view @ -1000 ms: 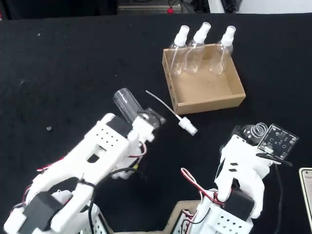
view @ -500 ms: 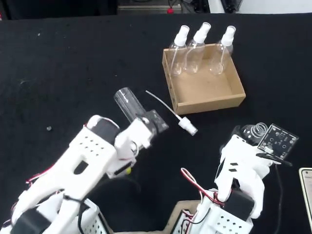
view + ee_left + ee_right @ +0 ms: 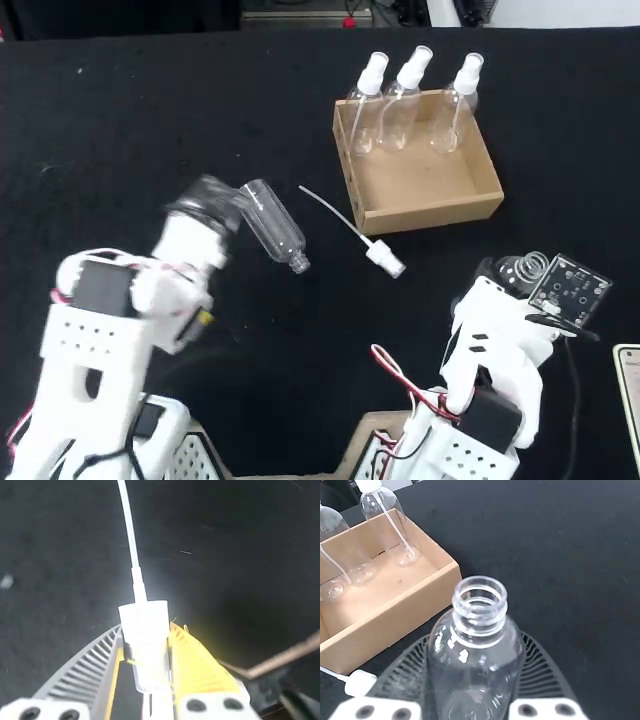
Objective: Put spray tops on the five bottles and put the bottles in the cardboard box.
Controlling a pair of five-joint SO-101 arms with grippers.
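My left gripper [image 3: 145,640] is shut on a white spray top [image 3: 144,620], its thin tube pointing away over the black table. In the high view that gripper [image 3: 205,196] hovers just left of a clear capless bottle [image 3: 273,226] lying on its side. Another spray top [image 3: 385,260] lies on the table, its tube toward the far left, past the cardboard box's near corner. Three capped bottles [image 3: 400,100] stand along the box's far wall. My right gripper [image 3: 475,672] is shut on an upright open-necked bottle [image 3: 477,630], near the front right [image 3: 520,270].
The box's near half [image 3: 375,605] holds nothing. The loose spray top's head [image 3: 361,682] lies just outside the box's near wall. A pale object [image 3: 628,385] pokes in at the right edge. Black table stretches to the far left.
My left arm has swung back and to the left, away from the lying bottle's neck, which now shows in full. The right arm and its bottle have not moved.
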